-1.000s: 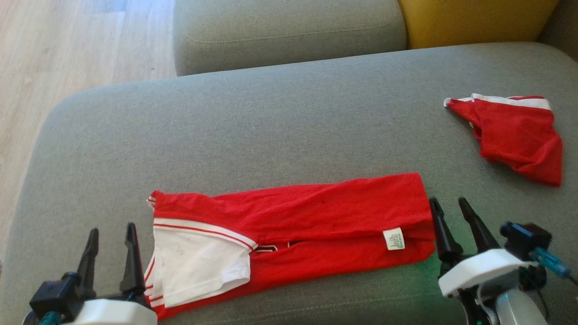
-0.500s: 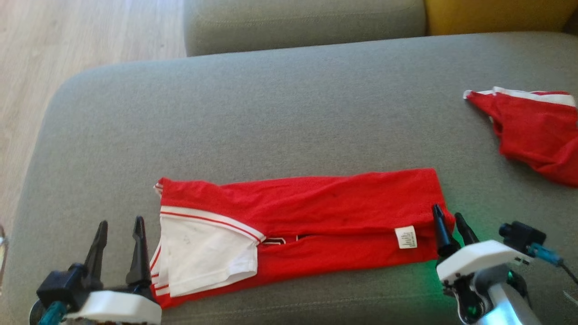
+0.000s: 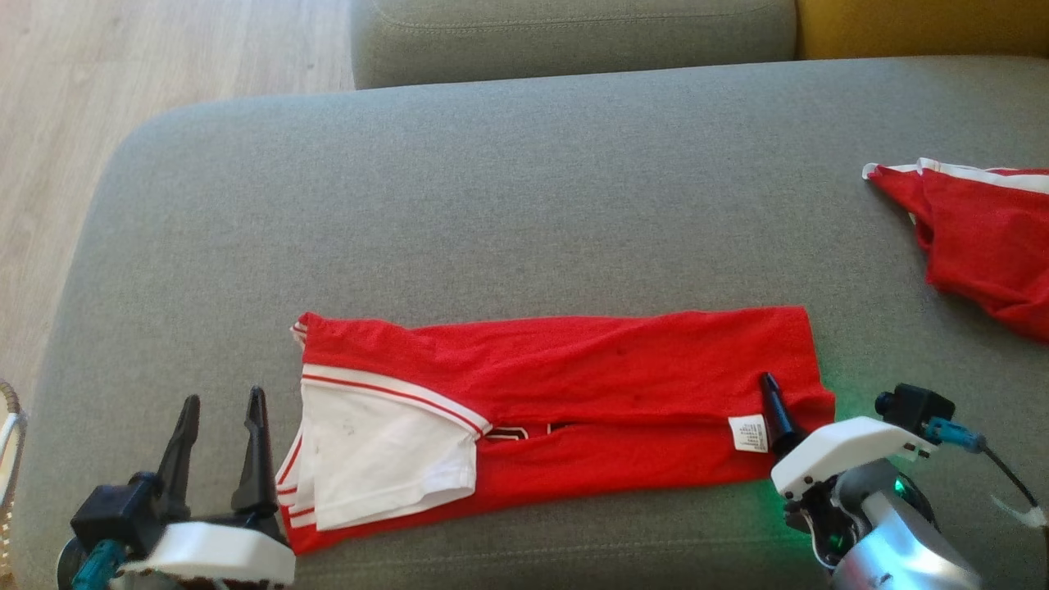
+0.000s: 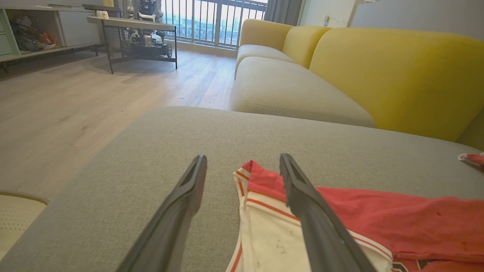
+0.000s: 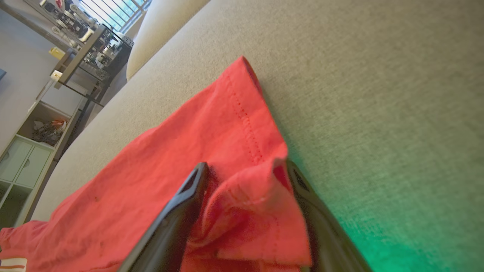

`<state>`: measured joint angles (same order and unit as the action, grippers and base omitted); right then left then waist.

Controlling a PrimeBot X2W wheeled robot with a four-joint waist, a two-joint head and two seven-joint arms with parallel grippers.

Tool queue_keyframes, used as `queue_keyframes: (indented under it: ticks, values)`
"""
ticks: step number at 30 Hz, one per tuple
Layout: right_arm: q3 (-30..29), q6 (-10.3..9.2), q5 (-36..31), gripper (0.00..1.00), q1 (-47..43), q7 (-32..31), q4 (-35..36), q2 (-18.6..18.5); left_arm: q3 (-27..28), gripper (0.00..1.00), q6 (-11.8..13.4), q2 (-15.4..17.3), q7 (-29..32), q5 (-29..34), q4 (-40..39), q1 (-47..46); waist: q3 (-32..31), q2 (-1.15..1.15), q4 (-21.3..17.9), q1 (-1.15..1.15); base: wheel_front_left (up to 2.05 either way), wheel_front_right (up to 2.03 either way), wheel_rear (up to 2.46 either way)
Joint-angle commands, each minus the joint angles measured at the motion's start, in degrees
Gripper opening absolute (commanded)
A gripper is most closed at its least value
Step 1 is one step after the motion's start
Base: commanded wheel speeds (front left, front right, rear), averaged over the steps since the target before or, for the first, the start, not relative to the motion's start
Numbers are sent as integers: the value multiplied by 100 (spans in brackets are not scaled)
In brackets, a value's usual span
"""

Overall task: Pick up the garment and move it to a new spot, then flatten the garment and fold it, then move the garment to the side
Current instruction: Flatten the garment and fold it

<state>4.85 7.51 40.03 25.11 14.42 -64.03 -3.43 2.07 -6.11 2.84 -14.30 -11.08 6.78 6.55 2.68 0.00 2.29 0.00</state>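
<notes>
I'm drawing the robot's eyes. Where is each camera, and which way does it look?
Head view: on the head, looking forward and down at the grey cushion and red shirt; left gripper and right gripper show at the bottom.
Left wrist view: on the left wrist, looking along the open left gripper, over the shirt's white end, toward a yellow sofa back.
Right wrist view: on the right wrist, looking along the right gripper, its fingers straddling the shirt's red hem.
Shared: every view shows the shirt.

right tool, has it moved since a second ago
Yes. In the head view the right tool has moved left toward the white label, from beside the garment to straddling its right hem, jaws open.
</notes>
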Motion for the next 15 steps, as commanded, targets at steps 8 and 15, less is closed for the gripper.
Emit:
queue_keyframes:
  ticks: [8,15]
  values:
    - [694,-2,379,0,331,-2,-470,55,227,100,-39,4,-70,96,-141,-259,-54,0,-40,0,0,0,0]
    - [333,-2,54,0,705,54,-757,-68,267,100,-50,4,-70,98,-134,-206,-147,0,-118,0,0,0,0]
